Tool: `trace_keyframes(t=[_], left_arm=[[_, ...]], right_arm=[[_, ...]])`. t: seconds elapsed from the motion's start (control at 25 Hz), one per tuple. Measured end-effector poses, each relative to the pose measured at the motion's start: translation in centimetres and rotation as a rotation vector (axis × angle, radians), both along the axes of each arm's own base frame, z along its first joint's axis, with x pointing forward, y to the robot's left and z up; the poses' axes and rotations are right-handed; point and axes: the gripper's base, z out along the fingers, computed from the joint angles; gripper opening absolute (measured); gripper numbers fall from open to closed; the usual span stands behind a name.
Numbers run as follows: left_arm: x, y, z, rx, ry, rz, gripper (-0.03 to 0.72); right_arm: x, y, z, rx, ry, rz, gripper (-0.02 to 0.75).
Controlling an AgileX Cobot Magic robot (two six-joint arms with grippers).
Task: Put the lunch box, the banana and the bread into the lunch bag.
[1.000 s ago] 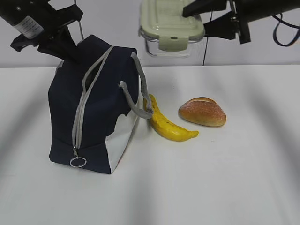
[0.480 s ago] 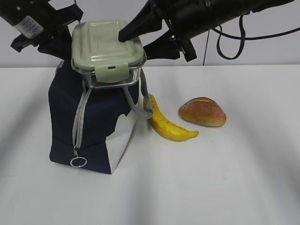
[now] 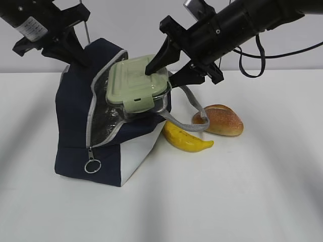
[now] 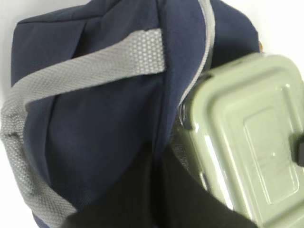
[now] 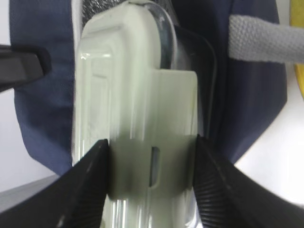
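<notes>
The lunch box (image 3: 137, 84) is clamped by the right gripper (image 3: 162, 70) – tilted, half inside the open bag (image 3: 108, 146). The bag's rear edge is pinched by the left gripper (image 3: 75, 54). Banana (image 3: 185, 137) and bread (image 3: 218, 120) are left beside it.

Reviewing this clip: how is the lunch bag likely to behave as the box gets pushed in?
The lunch bag looks soft: its zipped opening has splayed around the lunch box, so it will probably deform. It might tip or slide, though the left end effector at its far top edge likely steadies it. Its loose handle looks floppy.

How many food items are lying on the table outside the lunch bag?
2: the banana beside the lunch bag, partly under its handle, and the bread further right. Others may be hidden.
</notes>
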Motion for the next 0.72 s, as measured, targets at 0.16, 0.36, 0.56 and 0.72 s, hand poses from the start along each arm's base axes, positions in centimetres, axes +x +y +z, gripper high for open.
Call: trace_keyframes(t=[0.16,0.36,0.56,0.72], left_arm=[[0.0,0.0,0.0,-0.001,0.001,-0.001,-0.003],[0.0,-0.1,0.0,-0.007,0.003,-0.001,-0.003],[0.0,-0.1,0.0,-0.008,0.004,-0.001,-0.003],[0.0,-0.1,0.0,-0.009,0.004,-0.001,-0.003]], right_arm=[[0.1,1.7,0.5,-0.042,-0.059,-0.031,0.381],[-0.3,3.5,0.1,-0.132,-0.090,-0.050,0.381],[-0.1,5.4,-1.4,-0.146,-0.087,-0.071,0.381],[0.2,7.8,-3.1,-0.145,-0.087,-0.071,0.381]])
